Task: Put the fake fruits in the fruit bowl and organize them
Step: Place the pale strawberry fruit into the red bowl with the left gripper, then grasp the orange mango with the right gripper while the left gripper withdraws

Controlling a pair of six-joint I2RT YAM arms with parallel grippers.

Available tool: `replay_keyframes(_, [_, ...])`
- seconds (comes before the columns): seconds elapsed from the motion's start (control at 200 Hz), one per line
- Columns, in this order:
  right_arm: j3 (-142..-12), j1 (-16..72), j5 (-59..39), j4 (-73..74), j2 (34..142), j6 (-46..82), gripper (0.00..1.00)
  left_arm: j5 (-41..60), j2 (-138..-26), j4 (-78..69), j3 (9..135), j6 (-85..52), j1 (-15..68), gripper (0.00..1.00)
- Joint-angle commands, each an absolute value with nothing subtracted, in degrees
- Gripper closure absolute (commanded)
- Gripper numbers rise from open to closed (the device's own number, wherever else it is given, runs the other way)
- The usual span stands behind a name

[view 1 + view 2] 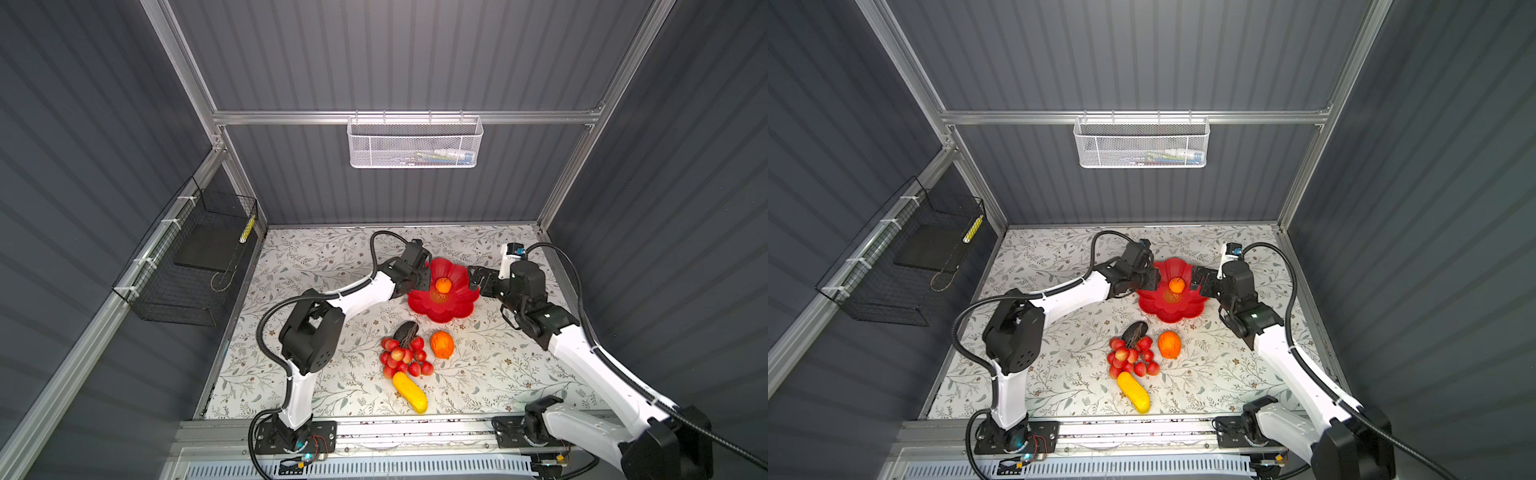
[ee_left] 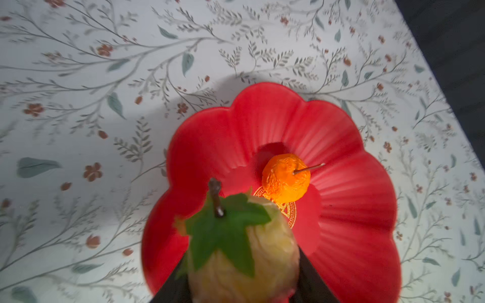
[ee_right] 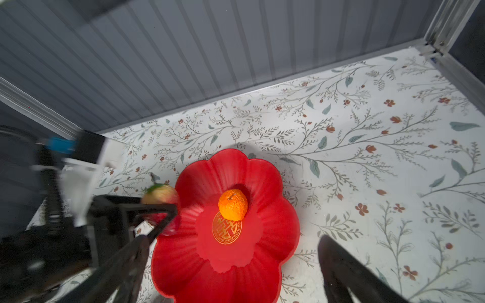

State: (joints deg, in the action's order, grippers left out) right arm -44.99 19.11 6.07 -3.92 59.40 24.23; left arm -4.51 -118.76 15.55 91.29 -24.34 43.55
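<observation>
Presently we find the left gripper (image 2: 244, 284) clamped on the strawberry (image 2: 270, 262): both dark fingers press against its sides in the left wrist view. The fruit shows pale yellow under a green leaf cap and a brown stem, with red lower down in the right wrist view. It is held at the rim of the fruit bowl (image 1: 453, 309), on the left arm's side. That part of the right wrist view is blurred, so we cannot tell whether the fruit touches the dish.

We note the right gripper (image 3: 233, 238) with its jaws wide apart and nothing between them. In both top views it stands at the bowl's opposite rim.

Inside the bowl, the small orange (image 1: 443, 285) sits just beside the gold-patterned centre.

On the floral surface (image 1: 332, 270), nearer the arm bases, we count four fruits outside the bowl. The avocado (image 1: 405, 331) lies against the far end of the grape bunch (image 1: 405, 357). The large orange (image 1: 442, 344) sits just beside the bunch on the right arm's side. The yellow oblong fruit (image 1: 410, 392) lies just beside the bunch, nearest the arm bases.
</observation>
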Motion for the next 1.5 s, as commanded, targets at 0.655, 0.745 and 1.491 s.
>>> replay_keyframes(0.655, [-46.3,18.0,5.6,-14.7,58.1,25.6,0.01,-7.2,-116.2,11.2,93.9,-26.3,44.6,0.07])
replay_keyframes(0.745, [-45.9,19.3,4.4,-18.8,58.1,25.9,0.02,-11.3,-109.2,7.4,90.3,-25.8,44.6,0.03])
replay_keyframes(1.491, [-37.0,44.5,3.6,-20.4,69.7,36.4,0.01,-52.6,-49.0,19.9,33.7,-53.2,43.2,0.0])
